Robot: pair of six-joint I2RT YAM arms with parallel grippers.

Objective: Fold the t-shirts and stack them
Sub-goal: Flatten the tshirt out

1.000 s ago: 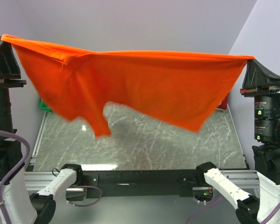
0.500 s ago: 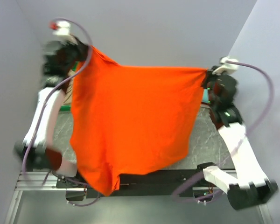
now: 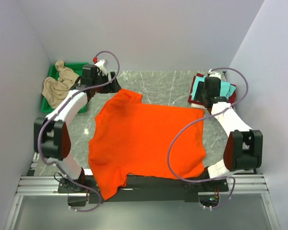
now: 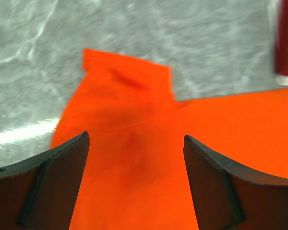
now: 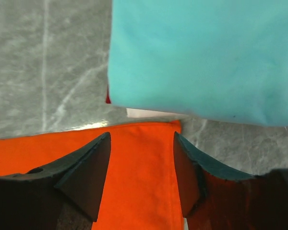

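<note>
The orange t-shirt (image 3: 144,139) lies spread flat on the marble table (image 3: 168,86), taking up most of its middle. Both sleeves are on the left side: one points toward the far left, and the other hangs over the near edge onto the black rail (along with part of the shirt's near border). The cloth looks mostly smooth, with a few shallow creases near the far sleeve.

The left arm (image 3: 72,103) reaches to the far left corner of the shirt. The left jaws hang above the far sleeve, spread wide, with nothing between them; in the left wrist view only the orange cloth and bare marble show in the gap.

The right arm (image 3: 228,120) reaches to the far right corner. The right jaws are also spread and hold nothing. They hover over the shirt's far right corner, which lies just beside a folded stack.

In that stack a teal t-shirt (image 5: 201,57) lies on top of a dark red t-shirt (image 4: 285,48), and a thin strip of white (image 5: 149,113) shows under the teal edge (too little to say what it is).

At the far left a green tray (image 3: 77,67) holds a crumpled beige t-shirt (image 3: 57,86).
</note>
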